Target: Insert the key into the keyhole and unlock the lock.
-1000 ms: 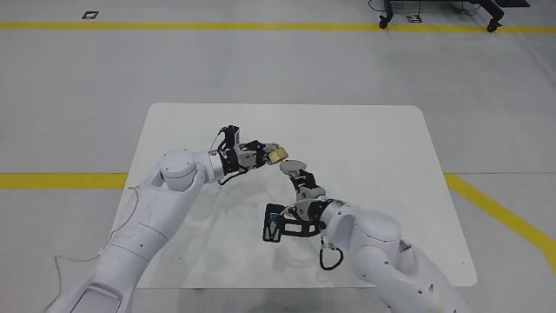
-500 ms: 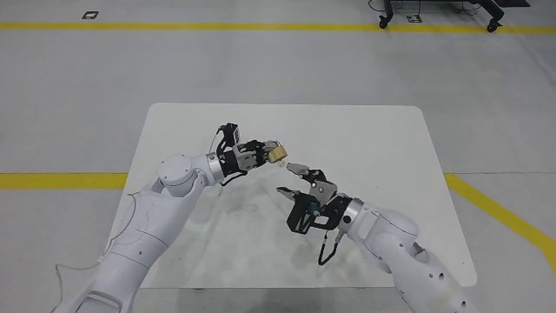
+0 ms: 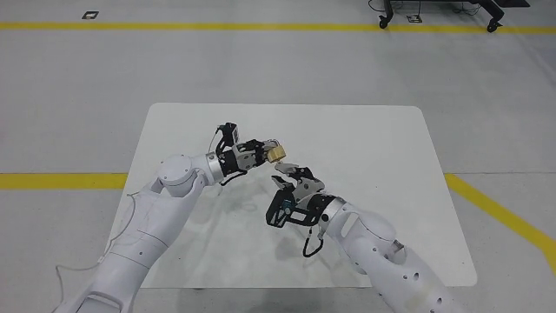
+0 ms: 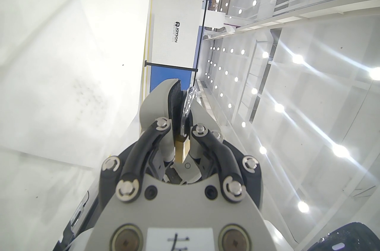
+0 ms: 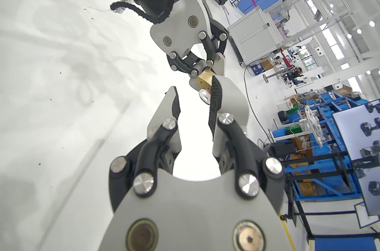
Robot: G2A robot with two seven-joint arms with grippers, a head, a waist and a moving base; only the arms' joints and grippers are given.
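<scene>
Fingers of R claw (image 5: 193,85) stand apart w/ no grip on anything. Their tips are just beside the silver head of the key (image 5: 204,95), and one pad runs alongside it; can't tell if it touches. Key sticks out of the end of the brass lock (image 5: 204,77), so insertion looks done and the turn doesn't. L claw (image 4: 184,99) is clamped on the lock's shackle, holding it up off the table (image 3: 373,139) near its middle, key end facing R claw.

Change: 1 s ago R claw sat close under the lock. Half a sec ago it had backed off to its own side, fingers spread, w/ a clear gap to the lock. Now it's back in, still spread. L claw & lock barely shifted thru all that.

Prob a re-grip: R claw re-angled its wrist and is lining up a fresh bite on the key head. Next it needs to close square on the head, then twist. L claw must resist the torque or the lock spins in its pads.
</scene>
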